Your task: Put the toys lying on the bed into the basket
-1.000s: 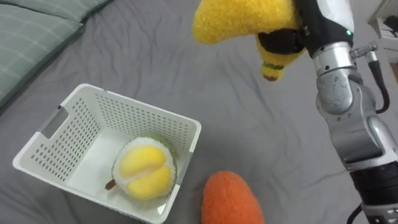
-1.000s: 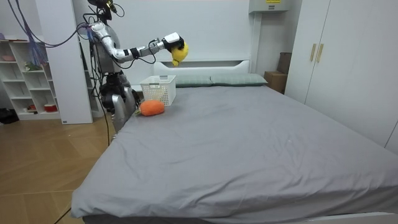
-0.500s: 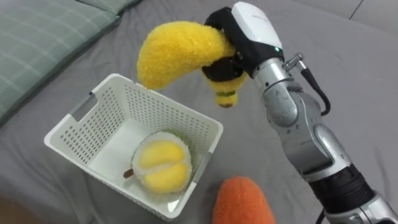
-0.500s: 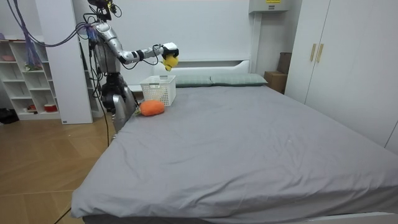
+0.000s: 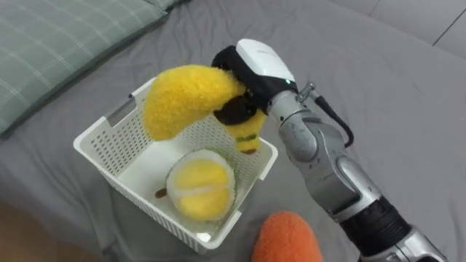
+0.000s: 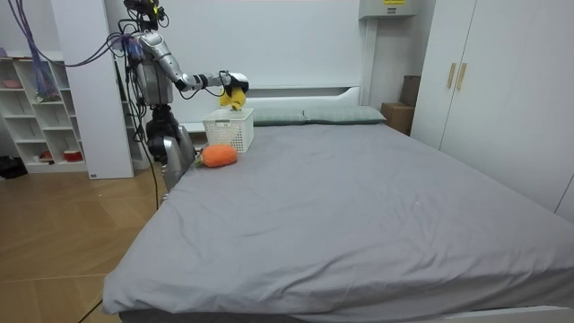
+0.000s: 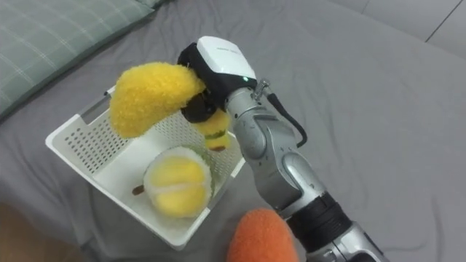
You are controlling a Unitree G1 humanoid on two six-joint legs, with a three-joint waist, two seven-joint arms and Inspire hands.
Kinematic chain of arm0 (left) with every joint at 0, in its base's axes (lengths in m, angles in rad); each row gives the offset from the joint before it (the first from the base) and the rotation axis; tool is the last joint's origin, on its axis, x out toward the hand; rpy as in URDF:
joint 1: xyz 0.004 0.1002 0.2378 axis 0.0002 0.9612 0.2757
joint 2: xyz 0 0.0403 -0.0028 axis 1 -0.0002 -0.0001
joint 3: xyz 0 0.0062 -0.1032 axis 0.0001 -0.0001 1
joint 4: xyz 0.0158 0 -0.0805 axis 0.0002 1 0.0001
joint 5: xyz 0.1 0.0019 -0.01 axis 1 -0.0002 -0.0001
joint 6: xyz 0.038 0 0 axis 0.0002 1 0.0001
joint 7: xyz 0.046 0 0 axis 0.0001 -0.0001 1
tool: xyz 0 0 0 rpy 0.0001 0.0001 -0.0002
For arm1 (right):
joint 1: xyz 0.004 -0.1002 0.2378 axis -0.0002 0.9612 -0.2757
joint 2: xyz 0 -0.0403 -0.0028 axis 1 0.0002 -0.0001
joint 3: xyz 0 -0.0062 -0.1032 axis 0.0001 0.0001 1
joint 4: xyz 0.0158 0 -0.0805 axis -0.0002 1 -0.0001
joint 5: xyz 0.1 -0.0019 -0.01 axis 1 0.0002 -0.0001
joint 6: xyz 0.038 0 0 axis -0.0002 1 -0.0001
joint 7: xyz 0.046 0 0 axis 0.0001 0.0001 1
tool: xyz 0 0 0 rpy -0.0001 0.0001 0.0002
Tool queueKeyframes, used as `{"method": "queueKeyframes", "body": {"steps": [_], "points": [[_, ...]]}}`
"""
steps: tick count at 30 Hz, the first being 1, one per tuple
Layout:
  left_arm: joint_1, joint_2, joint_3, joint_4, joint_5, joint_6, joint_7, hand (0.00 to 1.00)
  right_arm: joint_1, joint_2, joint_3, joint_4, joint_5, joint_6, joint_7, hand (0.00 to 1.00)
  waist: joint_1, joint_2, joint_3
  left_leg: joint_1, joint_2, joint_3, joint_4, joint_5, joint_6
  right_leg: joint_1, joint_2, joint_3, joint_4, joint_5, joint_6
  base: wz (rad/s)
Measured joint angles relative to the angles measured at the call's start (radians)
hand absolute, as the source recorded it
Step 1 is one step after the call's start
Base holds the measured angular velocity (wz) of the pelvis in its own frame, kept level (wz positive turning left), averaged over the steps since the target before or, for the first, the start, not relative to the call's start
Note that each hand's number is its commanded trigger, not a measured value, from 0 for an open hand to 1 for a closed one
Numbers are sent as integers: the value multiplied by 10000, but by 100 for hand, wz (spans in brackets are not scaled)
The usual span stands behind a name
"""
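Yellow plush banana (image 5: 186, 102) clamped in right robot hand (image 5: 256, 64), now above white basket (image 5: 108, 147) — earlier beyond its rim

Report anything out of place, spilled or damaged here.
Nothing is spilled or damaged. The orange plush toy lies on the bed outside the upright white basket, uncollected; the right hand holds the yellow banana plush over the basket.

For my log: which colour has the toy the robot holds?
The toy is yellow; left eye view.
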Motion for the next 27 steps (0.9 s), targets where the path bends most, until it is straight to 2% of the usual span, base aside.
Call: {"method": "queueKeyframes", "body": {"steps": [5,27], "points": [[-26,-11,-49,0,-19,1,10,0,1,149,145,-1,-2,0,-1,0,-3,-4,-3,-6,-4,-11,4,-1,0,-3,-1,-18,-1,0,0,0],[-71,-10,-61,-108,0,0,13,0,1,149,336,9,88,-37,-9,0,-10,-7,-7,3,-13,-49,18,10,3,23,-3,-73,-3,0,0,0]]}}
